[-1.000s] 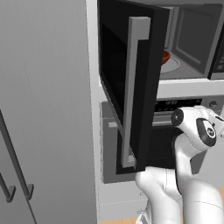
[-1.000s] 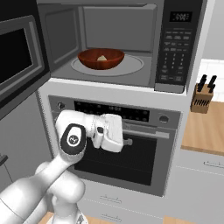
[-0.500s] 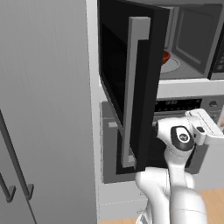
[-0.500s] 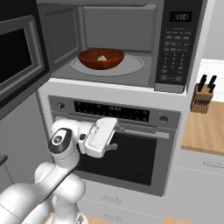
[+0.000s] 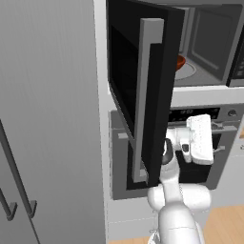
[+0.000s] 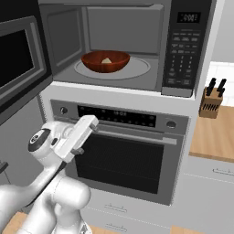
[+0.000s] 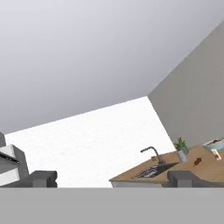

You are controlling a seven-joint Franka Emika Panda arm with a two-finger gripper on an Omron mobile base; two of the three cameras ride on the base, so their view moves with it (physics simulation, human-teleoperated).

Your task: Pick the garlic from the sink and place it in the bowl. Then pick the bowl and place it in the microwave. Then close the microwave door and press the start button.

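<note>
The microwave [image 6: 137, 27] stands open. On its turntable sits the red-brown bowl [image 6: 105, 61] with the pale garlic [image 6: 106, 60] inside it. In the left base view a sliver of the bowl [image 5: 180, 62] shows behind the microwave door [image 5: 143, 95], which swings out wide with its silver handle [image 5: 148, 100] facing me. The door [image 6: 20, 64] also shows at the left of the right base view. My gripper [image 6: 90, 122] hangs below the cavity in front of the oven, tilted upward. In the hand view the gripper [image 7: 113, 179] is open with nothing between its fingertips [image 7: 43, 178].
The button strip [image 6: 183, 50] runs down the microwave's right side. Below is an oven [image 6: 123, 155] with a horizontal bar. A knife block [image 6: 211, 100] stands on the wooden counter to the right. Far off, the hand view catches the sink faucet [image 7: 151, 153], a plant [image 7: 181, 148] and a fruit bowl [image 7: 214, 144].
The hand has drawn back from the oven front, moved left toward the open door's edge and tipped upward. The bowl, the garlic and the door have stayed put.
</note>
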